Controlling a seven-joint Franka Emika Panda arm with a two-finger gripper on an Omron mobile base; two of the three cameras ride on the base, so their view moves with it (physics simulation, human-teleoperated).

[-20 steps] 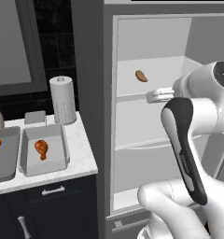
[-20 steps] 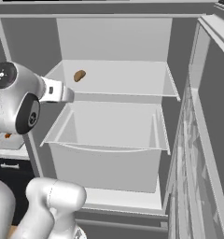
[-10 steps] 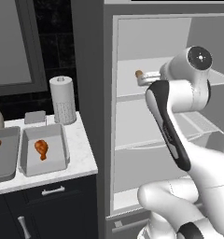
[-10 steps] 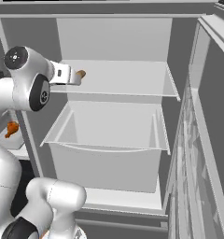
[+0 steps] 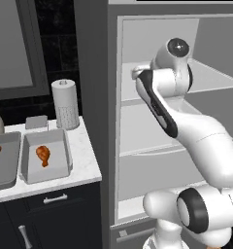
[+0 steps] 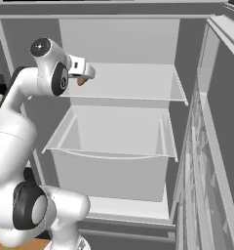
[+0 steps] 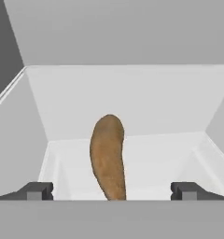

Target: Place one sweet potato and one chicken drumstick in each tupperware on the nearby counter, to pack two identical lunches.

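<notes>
My tool (image 7: 111, 191), fingers apart, straddles the long brown sweet potato (image 7: 108, 156) on the fridge shelf (image 7: 156, 163); firm, roundish, I'd pinch mid-body.

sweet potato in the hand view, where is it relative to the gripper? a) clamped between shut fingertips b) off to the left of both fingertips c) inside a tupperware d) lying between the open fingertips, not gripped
d: the sweet potato lies on the fridge shelf, centred in the open gripper, its fingertips apart from it on either side.

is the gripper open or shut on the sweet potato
Open. In the hand view the gripper has its fingertips far apart, with the sweet potato lying on the fridge shelf between them, not clamped.
</notes>
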